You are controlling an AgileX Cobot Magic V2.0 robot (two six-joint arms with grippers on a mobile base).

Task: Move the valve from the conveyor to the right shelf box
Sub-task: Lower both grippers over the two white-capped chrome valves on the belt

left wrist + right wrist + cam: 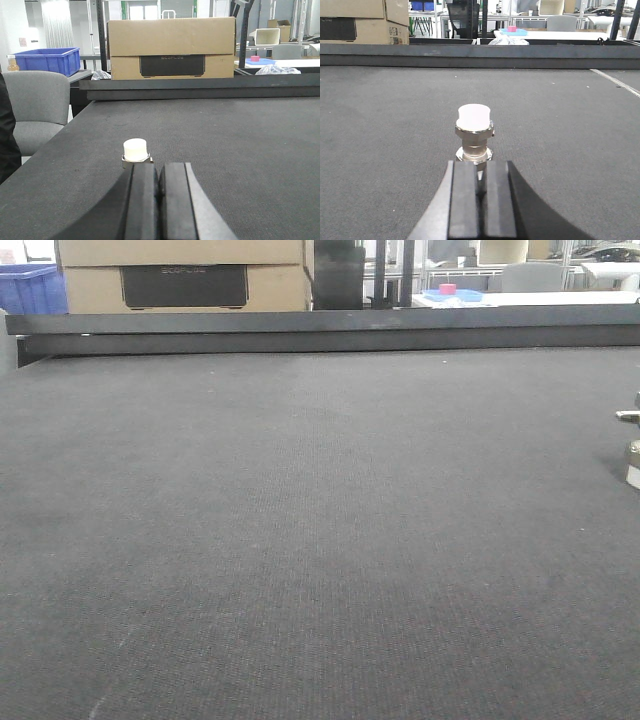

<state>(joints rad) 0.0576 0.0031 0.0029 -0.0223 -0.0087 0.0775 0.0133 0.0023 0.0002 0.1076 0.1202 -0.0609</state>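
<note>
- The conveyor (pixel 300 540) fills every view, its dark woven belt running to the black rail (pixel 320 325) on the far side. The right shelf box appears in none of the pictures.
- The right pincer (pixel 481 167) sits low over the belt, its pads drawn almost together with a pale metal sliver beyond them. I judge it shut on nothing, with the valve just beyond its tips.
- The left pincer (pixel 159 170) has its pads pressed together on nothing. A white-capped fitting (pixel 136 150) stands just beyond its left tip; I cannot tell whether it is the same piece.
- The valve (pixel 474 131) stands upright on the belt, white cap up, at the right edge of the front view.
- Step in hand: the grasp is not yet made. The next move calls for opening the right pincer and grasping the valve, then a straight lift clear of the belt, then a carry rightward to the box without letting the small part twist.
</note>
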